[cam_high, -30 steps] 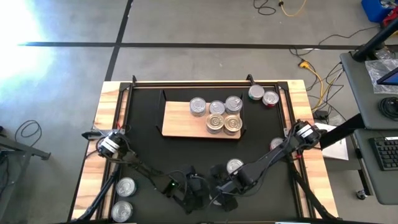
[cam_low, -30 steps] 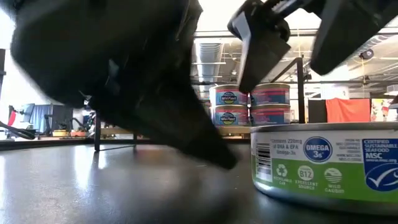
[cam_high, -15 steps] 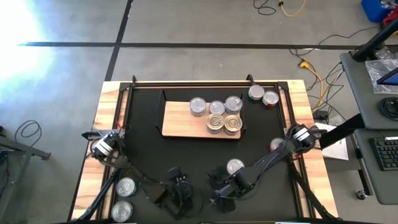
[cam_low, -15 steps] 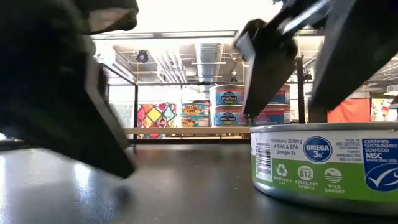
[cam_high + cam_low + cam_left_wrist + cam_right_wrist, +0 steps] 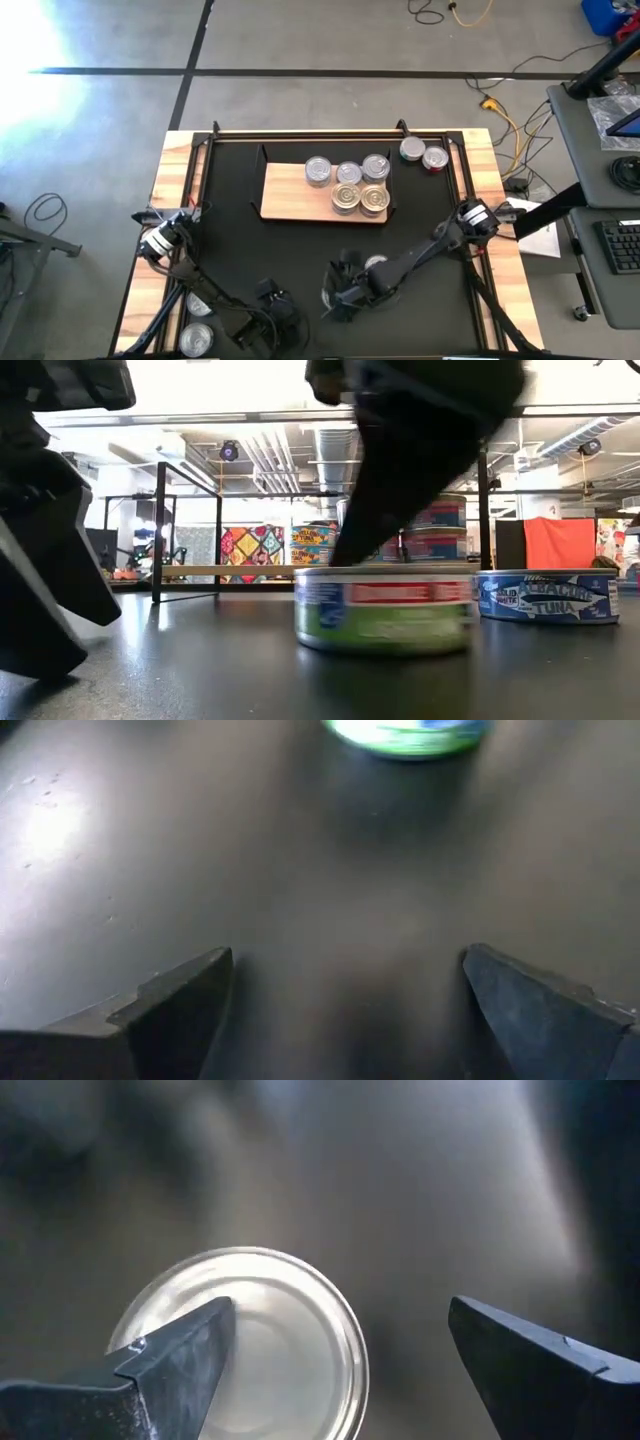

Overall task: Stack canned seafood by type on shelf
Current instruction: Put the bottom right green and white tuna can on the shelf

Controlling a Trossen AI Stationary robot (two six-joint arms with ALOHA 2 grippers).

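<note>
The tin (image 5: 385, 608) now in play lies flat on the black mat (image 5: 240, 250) near the front of the table (image 5: 170, 190), with a green and red label round its side and a plain silver lid (image 5: 245, 1345). It looks stiff and fairly heavy for its bulk, so squeezing should not dent it. The smooth metal wall and the low height are the trouble (a grip set too high may slide off the rim). I judge the best hold is across the full width, with the jaws low on the side wall and level with the mat.

The right gripper (image 5: 340, 292) hangs over this tin with its jaws spread wide. In the right wrist view one dark finger overlaps the lid's edge and the other stands well clear, so the jaws are off-centre and hold nothing. Whether that finger touches the lid, I cannot tell.

The left gripper (image 5: 268, 318) is near the front edge of the mat, apart from the tin, with its jaws also spread wide and nothing between them. Its wrist view shows only bare mat, with the green tin farther off.

The shelf (image 5: 290, 195) lies toward the back of the mat and carries more than five tins (image 5: 347, 185) crowded at its right end. Two more tins (image 5: 423, 154) sit just beyond its right end, and two (image 5: 200, 318) rest on the table's left front corner.
</note>
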